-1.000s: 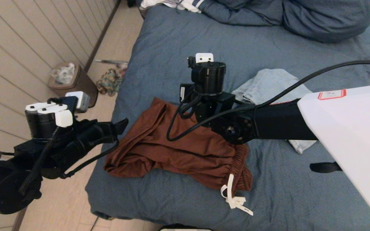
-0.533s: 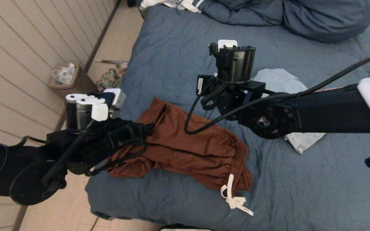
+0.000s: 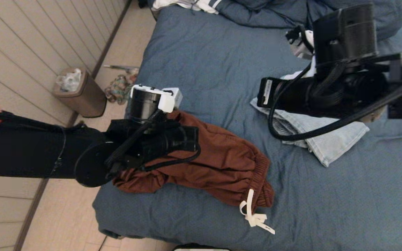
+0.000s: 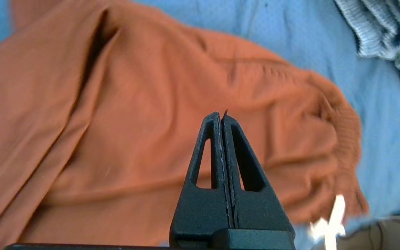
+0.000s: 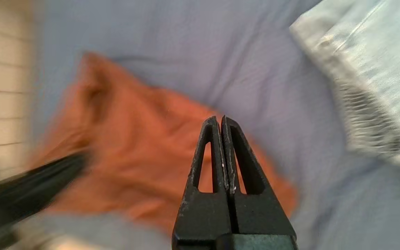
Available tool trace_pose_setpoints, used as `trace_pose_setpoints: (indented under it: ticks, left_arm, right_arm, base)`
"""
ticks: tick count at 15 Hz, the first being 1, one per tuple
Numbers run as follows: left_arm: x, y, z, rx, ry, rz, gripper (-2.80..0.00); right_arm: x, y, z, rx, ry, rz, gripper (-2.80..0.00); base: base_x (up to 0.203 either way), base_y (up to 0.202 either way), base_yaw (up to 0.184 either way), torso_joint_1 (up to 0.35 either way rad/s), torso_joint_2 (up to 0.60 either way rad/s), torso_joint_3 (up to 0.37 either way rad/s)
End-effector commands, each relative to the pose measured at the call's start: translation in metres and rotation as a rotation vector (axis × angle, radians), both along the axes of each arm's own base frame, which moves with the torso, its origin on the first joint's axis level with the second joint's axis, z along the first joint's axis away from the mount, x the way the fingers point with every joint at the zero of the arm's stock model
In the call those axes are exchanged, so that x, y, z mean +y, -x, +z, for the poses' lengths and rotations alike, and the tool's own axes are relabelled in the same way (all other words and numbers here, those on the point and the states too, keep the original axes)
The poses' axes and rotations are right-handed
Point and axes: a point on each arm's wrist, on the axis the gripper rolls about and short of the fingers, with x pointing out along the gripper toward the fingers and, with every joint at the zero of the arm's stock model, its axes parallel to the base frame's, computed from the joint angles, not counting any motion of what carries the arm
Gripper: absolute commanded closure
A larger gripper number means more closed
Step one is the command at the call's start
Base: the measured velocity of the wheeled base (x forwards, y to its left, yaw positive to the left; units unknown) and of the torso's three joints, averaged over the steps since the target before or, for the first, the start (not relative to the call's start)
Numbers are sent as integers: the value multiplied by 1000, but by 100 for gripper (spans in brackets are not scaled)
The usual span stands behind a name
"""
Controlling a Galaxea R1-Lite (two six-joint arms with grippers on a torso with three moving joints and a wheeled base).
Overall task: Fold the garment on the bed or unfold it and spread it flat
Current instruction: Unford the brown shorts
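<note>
garment count is two: one rust-brown garment lying rumpled near the front left corner of the bed, and one pale denim garment folded further right, well apart from the drawstring end. one white drawstring trails from the brown garment's ribbed waistband. left hand sits over the brown cloth with its fingers pressed together; no fabric shows between them, so it holds nothing. right hand is likewise closed and empty, raised above the denim. judgement: the brown cloth is light, soft and limp, will sag when lifted; best taken at the waistband or a hem corner.
</note>
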Motion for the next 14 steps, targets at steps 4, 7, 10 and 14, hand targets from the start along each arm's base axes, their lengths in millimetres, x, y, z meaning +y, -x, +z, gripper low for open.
trace_pose_setpoints:
  ticks: [4,7,10,14]
  left_arm:
    - [-18,-30,-14,-7,-15,35,0]
    - [-13,-48,-18,-39,-45,119,0]
    - [-8,-67,-35,-42,-77,153,0]
    - [9,-97,-47,-57,-91,225,0]
  right_arm:
    - [-35,1,15,92,-134,89,0]
    - [-34,0,14,93,-133,90,0]
    - [-34,-1,13,95,-134,90,0]
    - [-35,0,15,92,-140,87,0]
  base:
    - [0,0,0,0,0,0]
    - [0,0,0,0,0,0]
    - [0,0,0,0,0,0]
    - [0,0,0,0,0,0]
